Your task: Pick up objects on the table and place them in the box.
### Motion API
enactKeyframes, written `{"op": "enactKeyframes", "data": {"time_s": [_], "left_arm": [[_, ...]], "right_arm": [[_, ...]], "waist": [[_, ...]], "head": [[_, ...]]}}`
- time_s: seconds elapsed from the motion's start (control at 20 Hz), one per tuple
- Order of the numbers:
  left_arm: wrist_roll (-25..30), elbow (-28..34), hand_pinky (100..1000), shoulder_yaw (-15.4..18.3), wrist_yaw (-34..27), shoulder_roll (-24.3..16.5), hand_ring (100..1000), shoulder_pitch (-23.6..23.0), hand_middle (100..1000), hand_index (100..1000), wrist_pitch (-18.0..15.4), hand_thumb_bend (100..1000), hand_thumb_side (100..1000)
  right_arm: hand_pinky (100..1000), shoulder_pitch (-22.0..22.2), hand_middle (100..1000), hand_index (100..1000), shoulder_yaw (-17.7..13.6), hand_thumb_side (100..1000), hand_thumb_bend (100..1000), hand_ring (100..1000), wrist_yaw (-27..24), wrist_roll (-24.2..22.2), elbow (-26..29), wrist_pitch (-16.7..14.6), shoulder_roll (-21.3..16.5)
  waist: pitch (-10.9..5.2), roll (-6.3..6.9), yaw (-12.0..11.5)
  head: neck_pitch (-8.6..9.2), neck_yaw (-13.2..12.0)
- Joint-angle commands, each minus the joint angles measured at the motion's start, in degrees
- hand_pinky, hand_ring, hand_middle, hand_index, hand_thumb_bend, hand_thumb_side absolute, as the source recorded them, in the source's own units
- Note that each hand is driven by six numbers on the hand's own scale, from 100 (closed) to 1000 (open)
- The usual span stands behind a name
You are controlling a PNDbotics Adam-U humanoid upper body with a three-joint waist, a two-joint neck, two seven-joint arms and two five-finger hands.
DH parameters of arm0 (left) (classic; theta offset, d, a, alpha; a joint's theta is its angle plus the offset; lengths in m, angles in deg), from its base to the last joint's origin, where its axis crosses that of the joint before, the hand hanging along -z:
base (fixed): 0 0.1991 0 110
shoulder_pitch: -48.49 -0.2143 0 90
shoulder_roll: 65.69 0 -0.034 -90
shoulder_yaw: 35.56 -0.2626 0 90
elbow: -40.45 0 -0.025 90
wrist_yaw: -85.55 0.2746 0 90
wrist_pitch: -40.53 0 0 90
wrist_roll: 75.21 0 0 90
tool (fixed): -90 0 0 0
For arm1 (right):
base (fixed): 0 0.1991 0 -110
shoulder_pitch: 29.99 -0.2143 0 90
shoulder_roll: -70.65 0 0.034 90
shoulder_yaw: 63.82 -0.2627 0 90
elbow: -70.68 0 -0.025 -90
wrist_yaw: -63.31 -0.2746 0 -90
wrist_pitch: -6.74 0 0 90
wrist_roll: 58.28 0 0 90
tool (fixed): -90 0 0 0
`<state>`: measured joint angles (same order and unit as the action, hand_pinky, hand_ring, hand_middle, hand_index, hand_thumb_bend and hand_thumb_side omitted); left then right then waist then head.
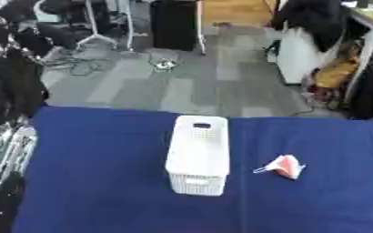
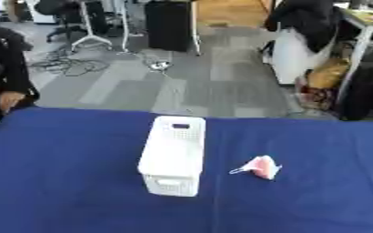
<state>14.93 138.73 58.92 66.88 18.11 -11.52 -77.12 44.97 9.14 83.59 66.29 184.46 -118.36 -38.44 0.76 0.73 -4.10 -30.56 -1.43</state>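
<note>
Neither hand is in view; the pink object (image 1: 285,166) lies flat on the surface (image 1: 102,182) beside the box (image 1: 198,154); fingers may slide over it

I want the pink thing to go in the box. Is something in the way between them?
No, nothing visible sits between them. The pink thing lies on the blue table just right of the white box, with only bare cloth in the gap.
</note>
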Motion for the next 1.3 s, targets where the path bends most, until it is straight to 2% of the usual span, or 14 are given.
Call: {"op": "enactKeyframes", "data": {"time_s": [0.05,0.35,0.55,0.65,0.85,0.9,0.95,1.0,1.05,1.1,1.15,1.2,1.25,1.3], "left_arm": [[0.3,0.7,549,0.3,-0.4,-1.5,598,0.7,770,852,0.0,176,1000],[0.5,0.7,549,0.3,-0.6,-1.5,598,0.8,771,852,0.0,176,1000],[0.7,0.7,549,0.3,-0.7,-1.5,598,0.8,771,852,0.0,176,1000],[0.7,0.8,551,0.3,-0.8,-1.5,599,0.9,771,852,0.0,177,1000],[0.7,0.7,552,0.4,-1.0,-1.4,600,1.2,771,852,0.2,177,1000],[0.7,0.7,552,0.4,-1.0,-1.5,600,1.3,771,851,0.2,177,1000],[0.7,0.7,552,0.4,-1.0,-1.6,600,1.3,771,851,0.3,177,1000],[0.7,0.7,551,0.4,-1.0,-1.7,599,1.2,772,851,0.3,177,1000],[0.8,0.7,551,0.5,-1.1,-1.9,599,1.2,772,851,0.4,177,1000],[0.9,0.7,550,0.5,-1.1,-2.1,599,1.1,772,852,0.4,177,1000],[0.9,0.7,551,0.5,-1.1,-2.2,599,1.1,772,851,0.4,177,1000],[1.0,0.6,549,0.6,-1.1,-2.4,598,1.0,773,852,0.3,177,1000],[1.1,0.6,549,0.6,-1.1,-2.6,598,0.9,773,852,0.3,177,1000],[1.1,0.6,548,0.7,-1.1,-2.9,597,0.8,773,852,0.2,176,1000]], "right_arm": [[169,-0.3,277,1000,-0.2,952,199,303,-0.5,17.4,0.8,-16.9,-1.3],[169,0.0,282,1000,0.0,963,191,305,-0.4,17.4,0.8,-16.9,-1.2],[169,0.7,288,1000,1.1,976,173,308,0.0,17.4,0.8,-16.6,-1.0],[172,1.6,310,1000,2.4,1000,143,321,0.4,17.4,0.8,-15.6,-0.8],[197,5.6,372,1000,7.7,1000,188,365,2.6,16.9,0.8,-10.7,-1.5],[238,7.2,443,1000,8.9,1000,206,413,3.9,15.8,0.8,-9.3,-2.4],[233,8.7,436,1000,9.8,1000,204,408,5.4,14.1,0.8,-7.6,-3.5],[304,10.2,500,1000,10.6,1000,217,461,6.8,12.4,0.8,-6.0,-4.8],[310,11.8,506,1000,11.2,1000,218,465,8.2,10.4,0.8,-4.1,-6.3],[359,13.5,556,1000,11.8,1000,225,506,9.6,8.2,0.8,-2.0,-8.0],[342,14.8,538,1000,12.2,1000,223,491,10.8,6.2,0.8,0.0,-9.6],[413,16.2,603,1000,12.6,1000,235,551,12.0,4.5,0.8,1.7,-11.2],[408,17.7,599,1000,13.0,1000,235,546,13.3,2.4,0.8,3.5,-13.1],[476,19.1,636,1000,13.5,1000,241,596,14.5,0.6,0.8,5.1,-15.0]], "waist": [[-0.48,0.03,-0.1],[-0.47,0.00,-0.2],[-0.46,-0.02,-0.4],[-0.48,-0.04,-0.8],[-0.48,-0.10,-1.5],[-0.41,-0.21,-1.6],[-0.41,-0.28,-1.6],[-0.39,-0.42,-1.6],[-0.39,-0.51,-1.5],[-0.34,-0.63,-1.4],[-0.31,-0.67,-1.4],[-0.22,-0.77,-1.2],[-0.14,-0.83,-1.0],[-0.02,-0.94,-0.7]], "head": [[1.05,0.9],[1.15,1.0],[1.61,2.0],[2.79,2.8],[5.26,3.6],[5.67,4.0],[5.87,4.4],[6.02,4.8],[6.07,5.3],[6.35,6.0],[6.55,6.5],[6.96,7.1],[7.32,7.6],[7.62,8.0]]}}
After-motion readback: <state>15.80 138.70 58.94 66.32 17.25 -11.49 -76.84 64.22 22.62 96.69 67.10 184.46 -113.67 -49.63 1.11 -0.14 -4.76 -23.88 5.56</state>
